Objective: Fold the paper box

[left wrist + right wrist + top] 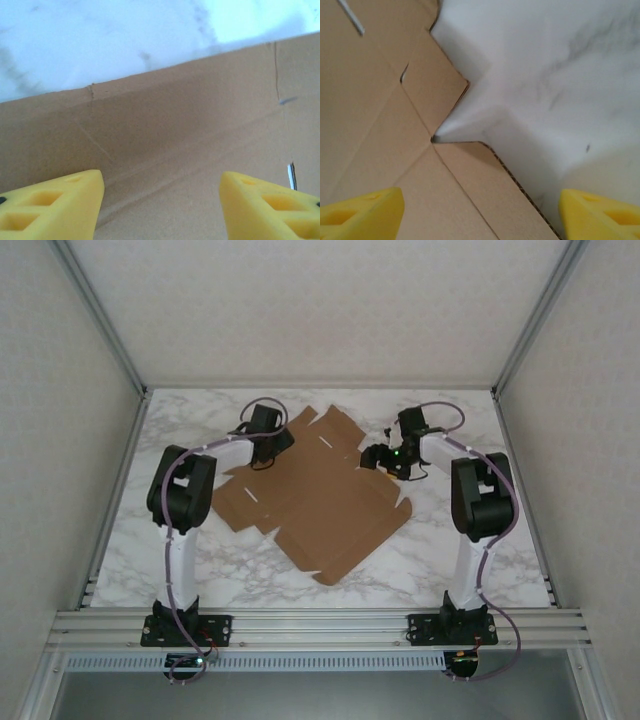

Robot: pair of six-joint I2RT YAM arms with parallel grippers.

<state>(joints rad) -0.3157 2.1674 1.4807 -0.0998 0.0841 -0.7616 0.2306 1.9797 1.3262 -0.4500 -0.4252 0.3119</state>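
Observation:
The paper box (320, 505) lies unfolded on the marble table as a flat brown cardboard sheet with flaps and slots. My left gripper (265, 445) hovers over its far left part. In the left wrist view the yellow fingers (60, 200) stand wide apart above creased cardboard (175, 125), with the left gripper (161, 177) open and nothing pinched. My right gripper (378, 457) is at the sheet's far right edge. Seen from the right wrist, the right gripper (480, 195) is open and straddles a flap's corrugated edge (520, 185) beside a notch in the cardboard (370, 115); the flap casts a shadow.
The marble table (427, 572) has bare surface to the right, left and front of the sheet. White walls with aluminium posts enclose the sides and back. An aluminium rail (320, 625) carrying both arm bases runs along the near edge.

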